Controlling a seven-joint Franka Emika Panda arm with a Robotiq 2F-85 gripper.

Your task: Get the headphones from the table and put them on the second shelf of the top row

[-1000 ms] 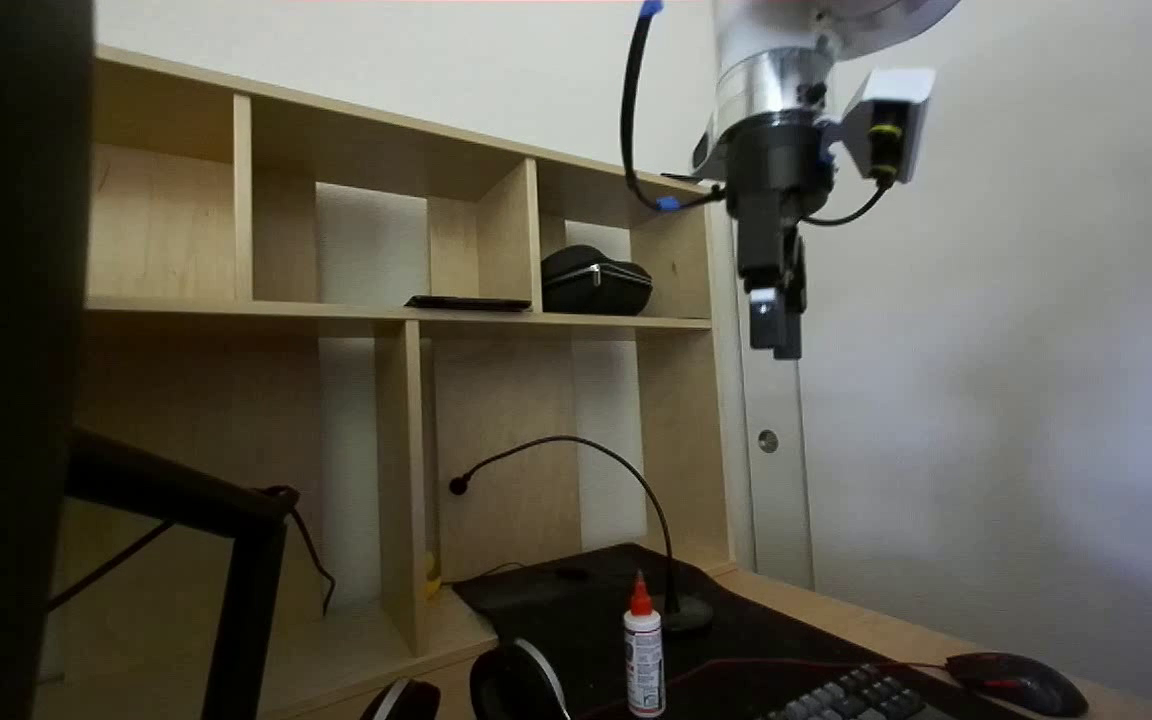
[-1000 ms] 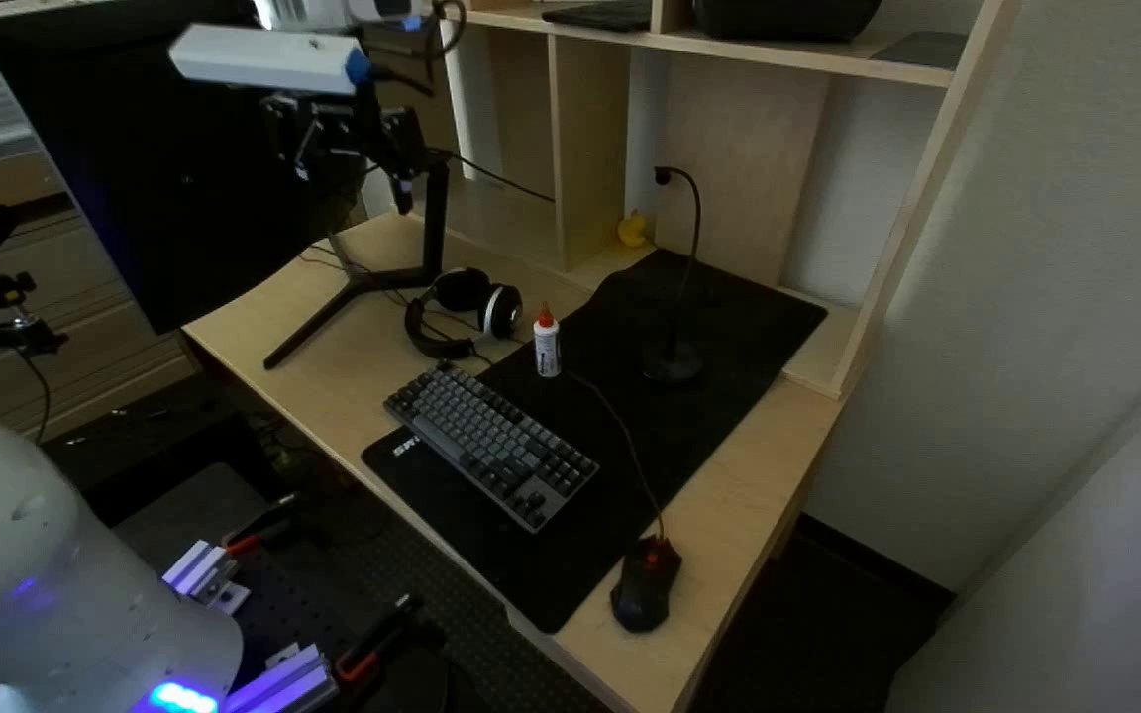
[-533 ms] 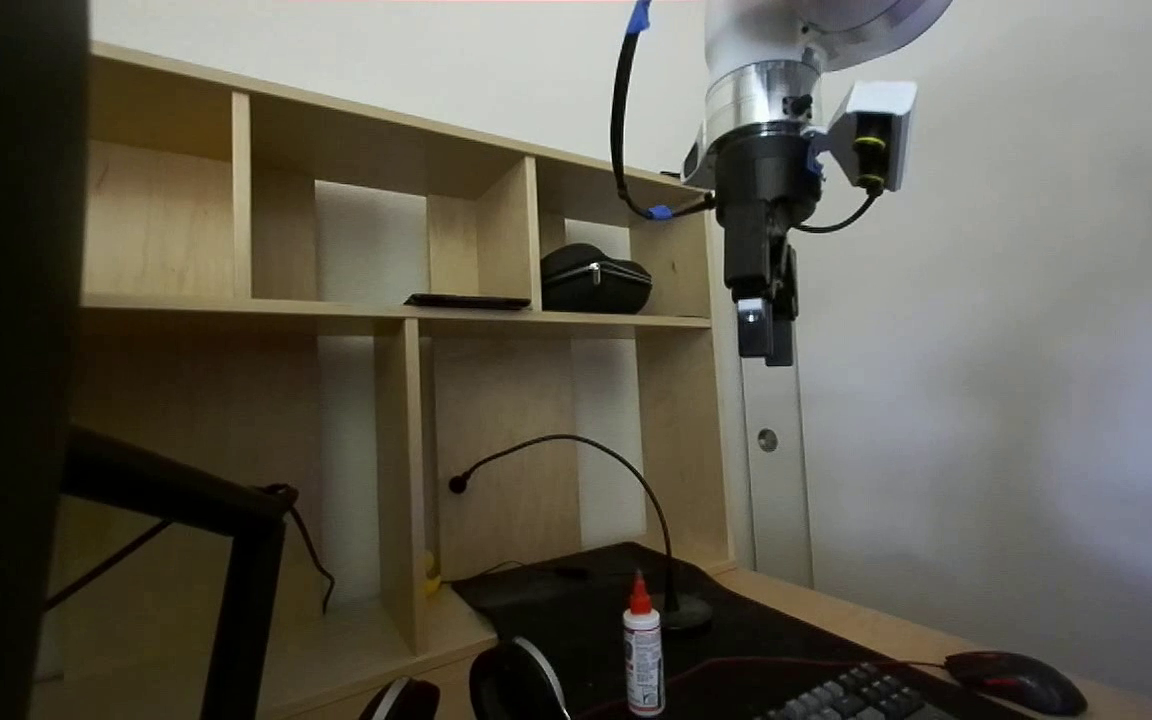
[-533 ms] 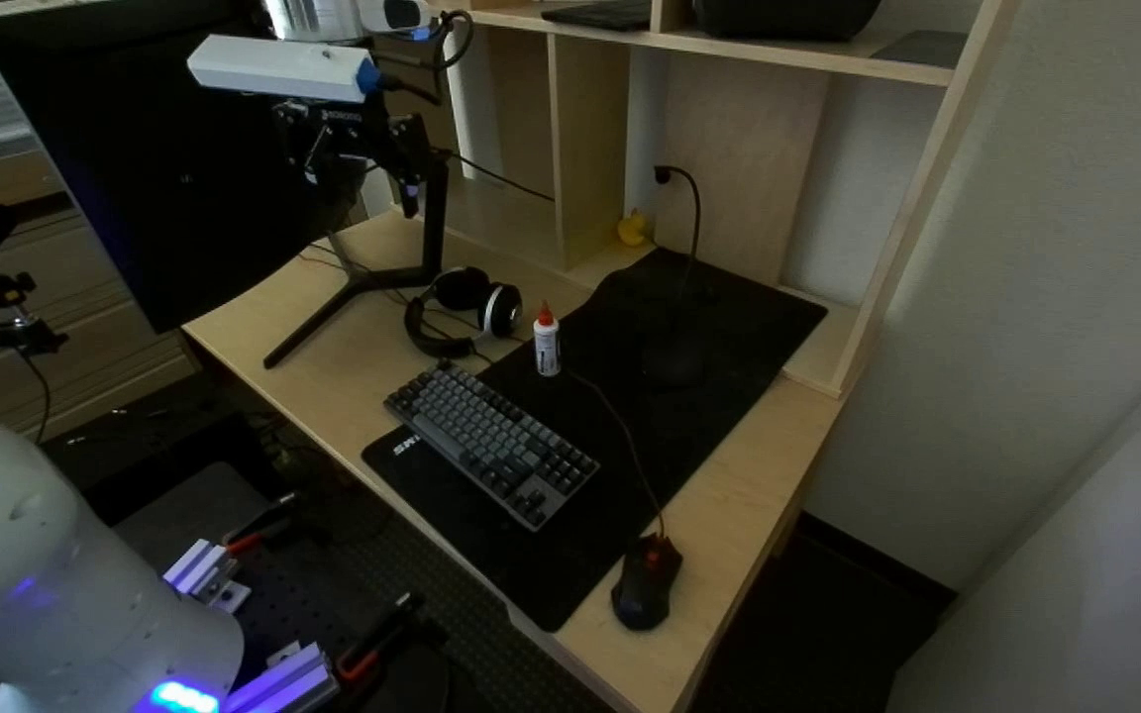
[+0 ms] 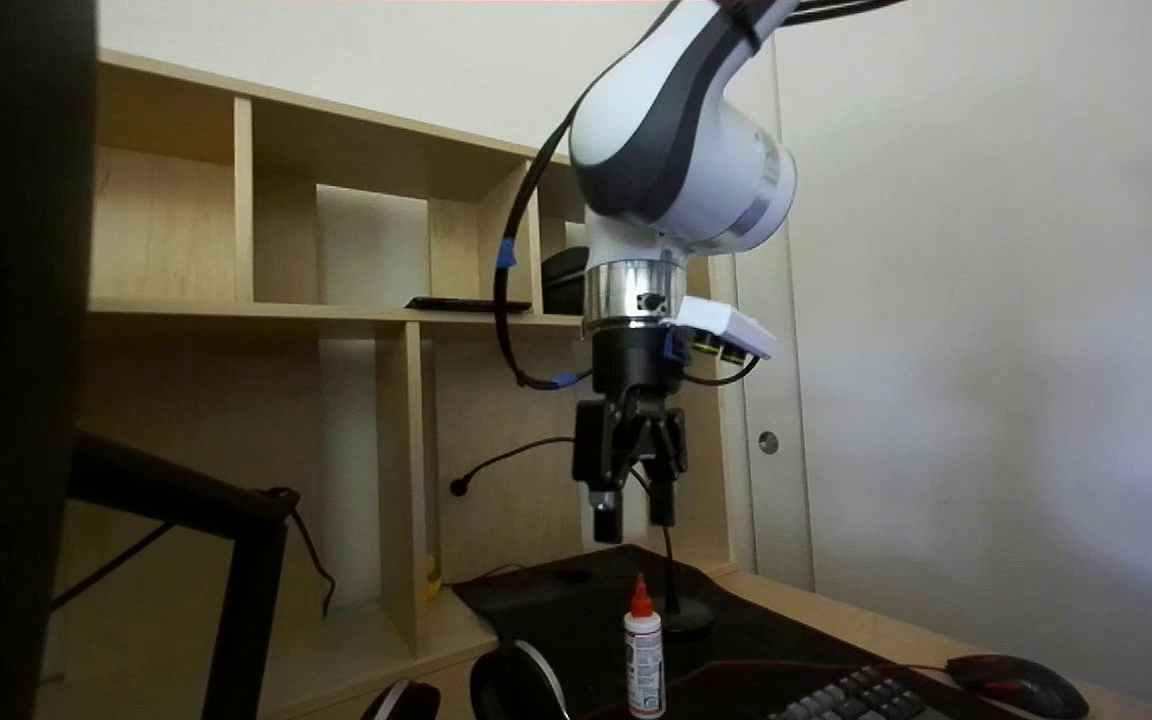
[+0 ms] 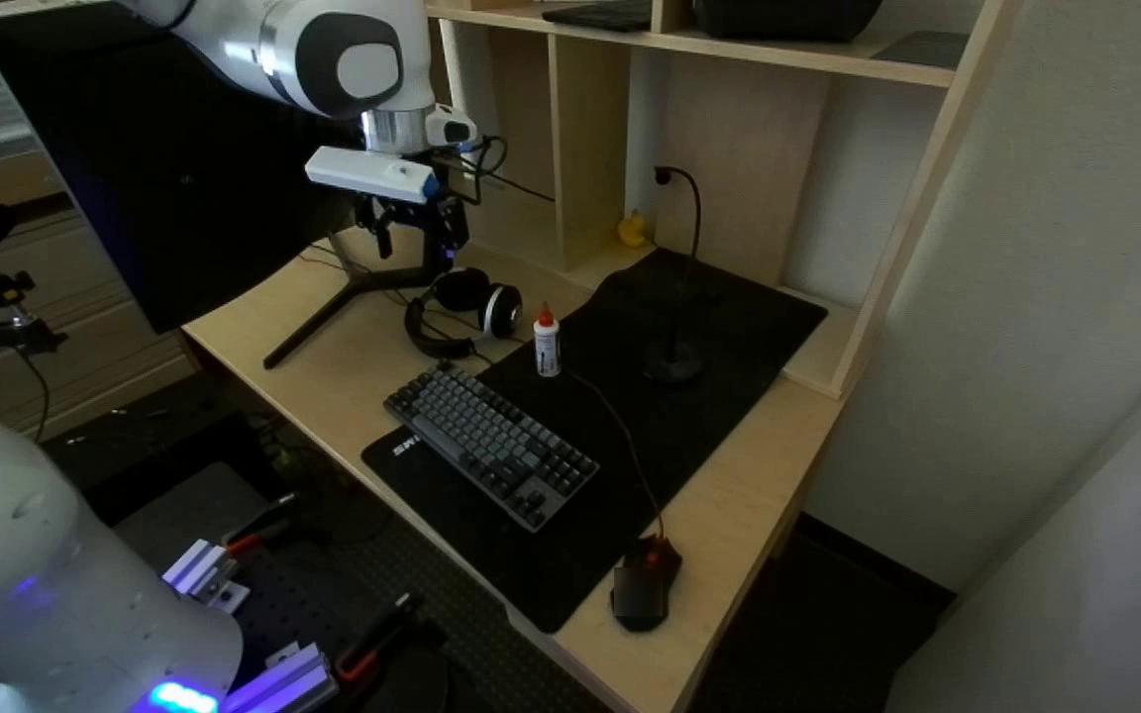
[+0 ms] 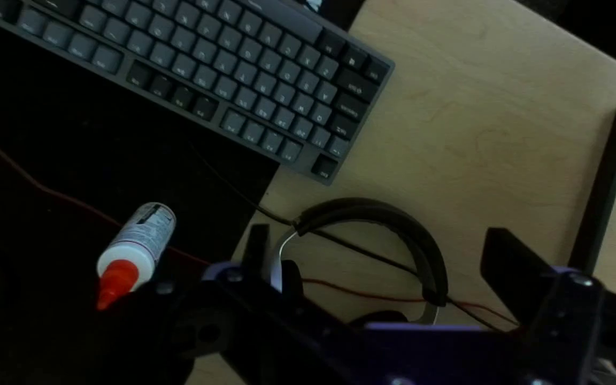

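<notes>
Tabletop (image 6: pixel 759 446): headphones (image 6: pixel 463 289) show 2 earcups (image 6: pixel 502 311) in an exterior view (wrist: mostly headband (image 7: pixel 393 218)); fingers (image 5: pixel 607 522) wide apart, empty.

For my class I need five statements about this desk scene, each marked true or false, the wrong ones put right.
1. The gripper is open. True.
2. The headphones hang from the gripper. False: the headphones lie on the table.
3. The red-tipped bottle stands upright on the dark mat. True.
4. The mouse sits on the keyboard. False: the mouse lies apart from the keyboard.
5. A flat dark object rests on the second shelf of the top row. True.
</notes>
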